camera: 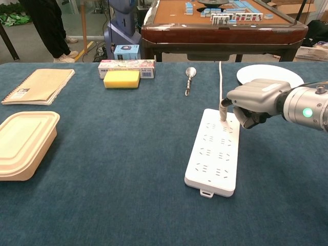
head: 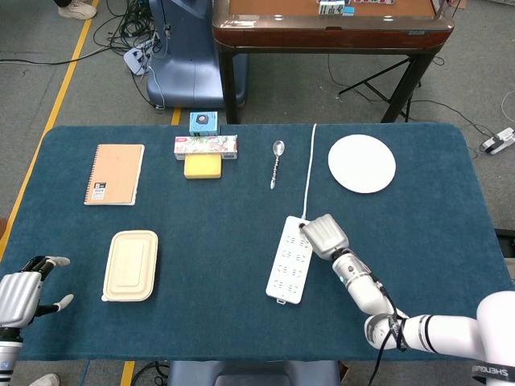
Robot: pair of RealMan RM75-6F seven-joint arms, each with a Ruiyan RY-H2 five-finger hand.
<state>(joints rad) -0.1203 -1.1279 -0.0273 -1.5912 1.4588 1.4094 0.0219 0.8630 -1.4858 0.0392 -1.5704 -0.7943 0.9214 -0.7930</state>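
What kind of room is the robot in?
Probably a robot testing room: a blue-covered table set with odd items like a spoon and power strip, loose cables on the floor, and a mahjong table behind.

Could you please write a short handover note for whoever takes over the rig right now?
Right robot hand: fingers curled, one fingertip on the cable end of the white power strip, mid-table; it holds nothing.
Left robot hand: open, at the near-left table edge, touching nothing.
Beige lidded food container lies nearest the left hand. Kraft spiral notebook, yellow sponge, metal spoon and white round plate lie along the far side.
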